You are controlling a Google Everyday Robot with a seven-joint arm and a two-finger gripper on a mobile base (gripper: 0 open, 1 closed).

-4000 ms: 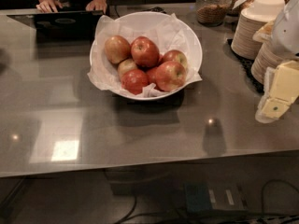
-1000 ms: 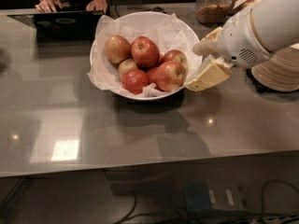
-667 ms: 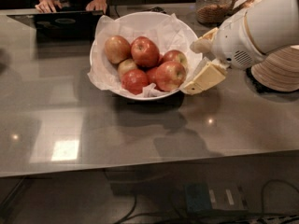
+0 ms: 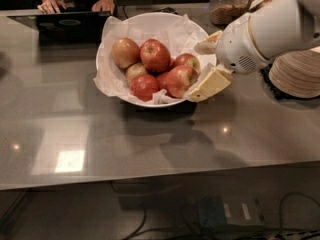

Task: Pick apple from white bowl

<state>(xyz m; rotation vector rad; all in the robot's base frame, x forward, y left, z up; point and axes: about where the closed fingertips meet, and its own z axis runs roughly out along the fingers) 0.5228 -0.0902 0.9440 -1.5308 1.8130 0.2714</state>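
The white bowl, lined with crinkled white paper, stands at the back middle of the grey counter and holds several apples. The apple, red with yellow-green streaks, lies at the bowl's front right. A pale tan apple lies at the left and a deep-red one at the front. My gripper is at the bowl's right rim, open and empty. Its cream fingers are spread, one above the rim and one lower, just right of the streaked apple and not touching it.
Stacked beige paper plates stand at the right behind my arm. A glass jar is at the back right. A laptop and a person's hands are at the back left. The counter's front edge runs below.
My gripper came in from the right edge to the bowl's right rim. Over the last second it edged slightly left and lower. The apples have not moved.
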